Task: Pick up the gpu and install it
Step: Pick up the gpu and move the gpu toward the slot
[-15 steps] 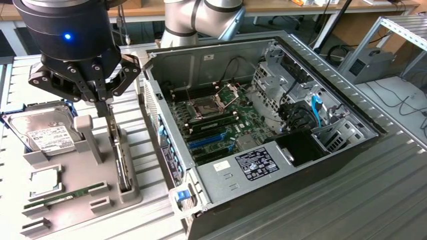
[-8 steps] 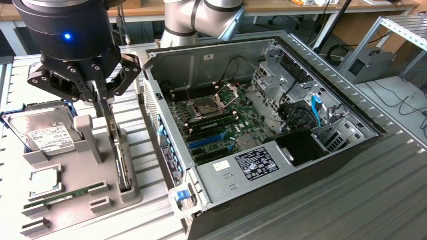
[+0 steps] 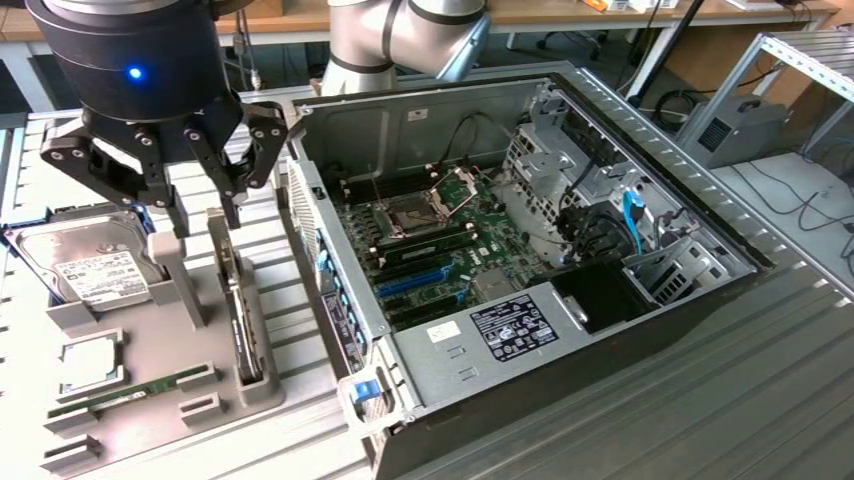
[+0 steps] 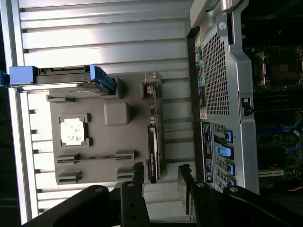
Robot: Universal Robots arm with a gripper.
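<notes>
The gripper [image 3: 203, 218] hangs with fingers spread, pinching nothing, just above the gpu [image 3: 240, 310]. The gpu stands edge-on in the grey holder [image 3: 158, 335], at nine o'clock of the computer case [image 3: 400, 130] (sticker print unreadable).

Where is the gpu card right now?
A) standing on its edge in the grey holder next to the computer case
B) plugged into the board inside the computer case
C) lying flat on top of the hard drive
A: the gpu stands on its thin edge in the grey holder beside the computer case, with the jaws standing open above it.
</notes>
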